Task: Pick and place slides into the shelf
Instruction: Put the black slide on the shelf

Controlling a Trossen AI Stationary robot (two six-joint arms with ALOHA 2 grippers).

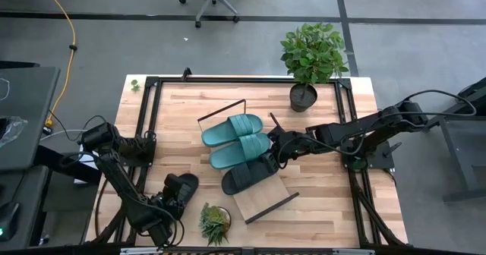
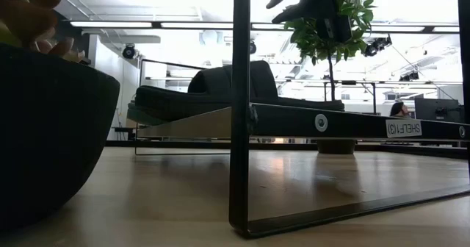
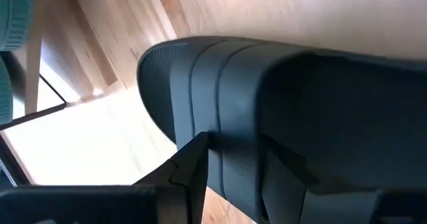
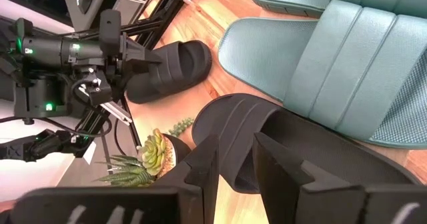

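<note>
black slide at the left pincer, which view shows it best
The right wrist view: the black slide shows whole, at the left pincer. The high view shows it small; the left wrist view only a close-up strap; the low view does not show it clearly.

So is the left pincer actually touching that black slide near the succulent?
Touching. In the left wrist view the left pincer has its fingers part open at the strap of the black slide; the high view shows that slide at the arm's tip.

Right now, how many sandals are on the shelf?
3: two teal sandals and one black sandal on the shelf. The other black sandal is off it, at the left gripper.
</note>
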